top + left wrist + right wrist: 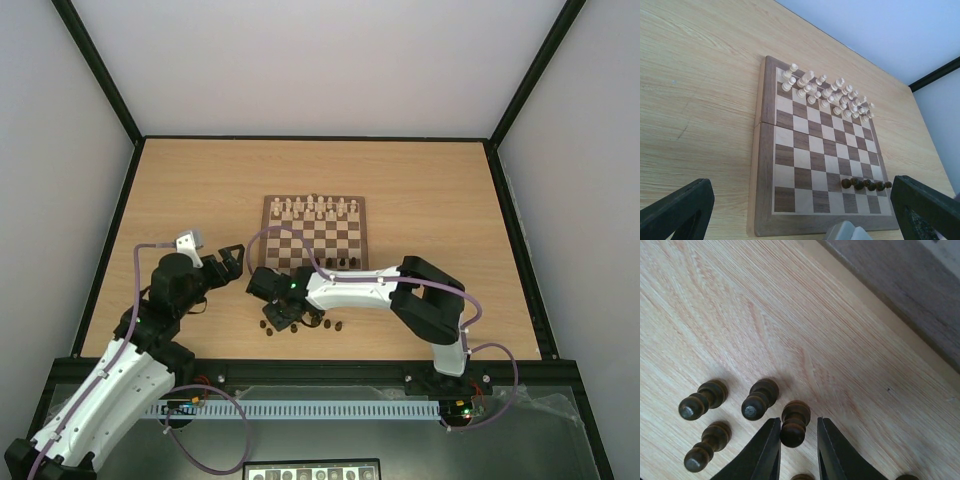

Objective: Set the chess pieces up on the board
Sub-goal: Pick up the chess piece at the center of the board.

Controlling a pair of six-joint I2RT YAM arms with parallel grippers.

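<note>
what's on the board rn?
On the board: cream-white pieces across the far two rows, a short row of dark brown pieces by the near right corner. Top view: right arm covers part of the near edge.

Dark brown chess pieces (760,399), cream-white pieces (801,91) — the board (785,156) checkered brown and cream, brown-bordered.

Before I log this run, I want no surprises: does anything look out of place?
Several dark pieces stand on the table, off the board; only a few are on it. The right gripper straddles one. Nothing looks damaged.
</note>
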